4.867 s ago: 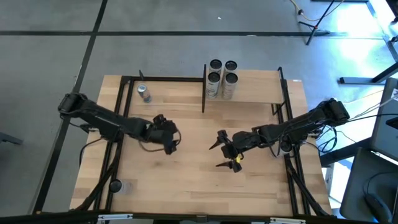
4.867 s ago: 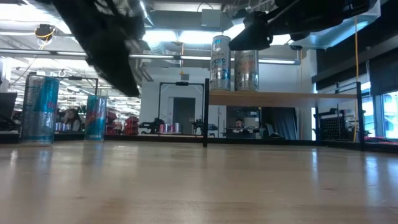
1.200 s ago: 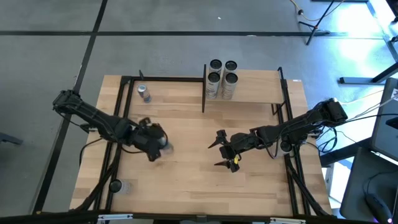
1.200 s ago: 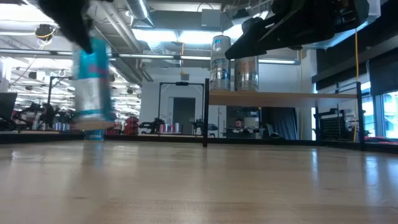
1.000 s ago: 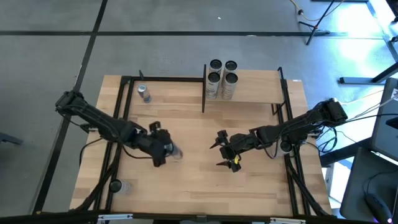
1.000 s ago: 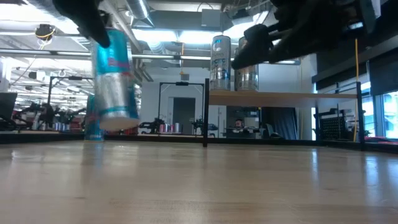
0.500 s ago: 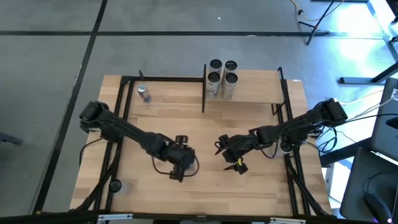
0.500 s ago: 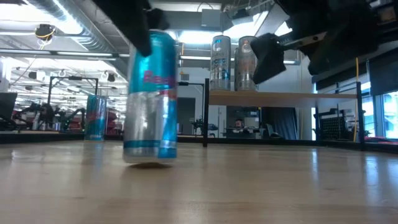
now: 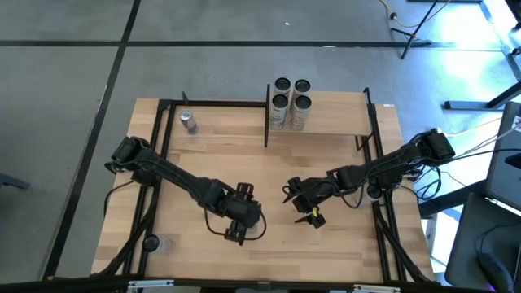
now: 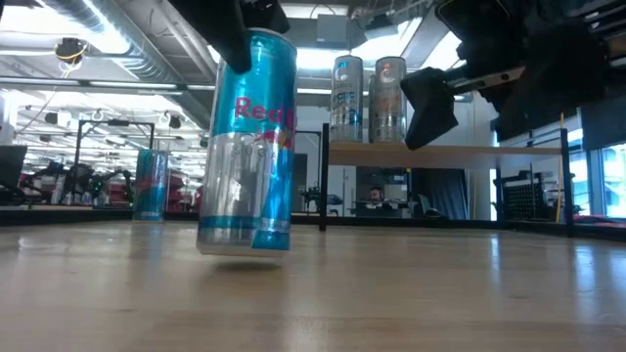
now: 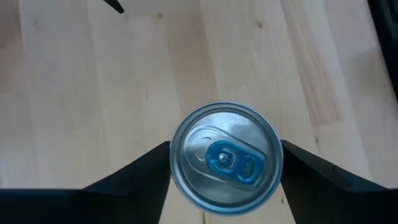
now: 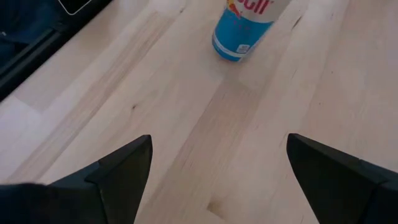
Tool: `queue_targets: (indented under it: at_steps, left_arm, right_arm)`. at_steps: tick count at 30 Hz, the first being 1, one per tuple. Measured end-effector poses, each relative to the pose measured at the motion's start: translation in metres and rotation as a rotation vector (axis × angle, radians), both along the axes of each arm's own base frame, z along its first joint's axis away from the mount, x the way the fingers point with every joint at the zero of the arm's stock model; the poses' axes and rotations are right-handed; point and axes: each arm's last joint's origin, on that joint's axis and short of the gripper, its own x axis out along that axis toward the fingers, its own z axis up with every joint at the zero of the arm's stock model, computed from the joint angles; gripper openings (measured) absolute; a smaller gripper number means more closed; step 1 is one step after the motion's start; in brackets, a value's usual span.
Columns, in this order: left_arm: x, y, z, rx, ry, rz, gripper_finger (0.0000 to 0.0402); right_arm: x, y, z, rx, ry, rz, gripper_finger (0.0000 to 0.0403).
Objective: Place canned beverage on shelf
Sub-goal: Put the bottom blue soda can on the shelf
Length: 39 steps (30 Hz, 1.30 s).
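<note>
Reading anything on that canned beverage [image 10: 246, 147]?

"Red" in red letters on the blue upper half; silver below, with smaller print I can't make out. In the right wrist view the can's [image 12: 244, 31] lettering is cut off by the frame edge.

Where does it stand?

On the tabletop [image 9: 342, 244], near the middle toward the front, well away from the shelf [image 9: 334, 120]. In the low view it leans slightly, its base at the wood.

And the left gripper [image 9: 244, 216]?

Right over the can; the left wrist view looks straight down on the lid [image 11: 226, 163] with its blue tab. Whether it is clamped on the can or has let go, I cannot tell.

The right gripper [image 9: 301, 203]?

Hanging just beside, to the can's right, jaws spread wide with nothing between them; its wrist view shows only bare wood between the fingers [image 12: 118, 174].

What's on the shelf?

Four cans [image 9: 291, 102] in a tight cluster at its left end, beside a black post. From the low view two of them [image 10: 347, 98] show, pale with print too small to read.

Anything else?

One more blue-and-silver can [image 9: 189, 122] at the table's far left corner, standing alone; its label is unreadable.
</note>
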Motion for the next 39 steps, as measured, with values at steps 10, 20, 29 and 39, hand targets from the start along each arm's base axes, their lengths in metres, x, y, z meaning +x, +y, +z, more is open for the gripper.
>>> queue_targets:
  at_steps: [10,20,29,39]
  left_arm:
    - [-0.005,-0.005,0.01,0.026,-0.03,-0.033,0.0293]
    - [-0.042,-0.012,0.065,0.056,-0.186,0.05,0.0294]
    - [-0.069,-0.02,0.04,0.161,-0.213,0.209,0.0295]
    - [-0.11,-0.042,-0.032,0.163,-0.245,0.354,0.0295]
  right_arm:
    - [0.001,0.0,0.001,0.008,-0.014,-0.004,0.0358]
    - [0.001,0.0,0.001,0.027,-0.007,-0.023,0.0358]
    - [0.002,0.0,0.002,0.049,0.001,-0.045,0.0358]
    - [0.004,0.001,0.005,0.098,-0.016,-0.094,0.0358]
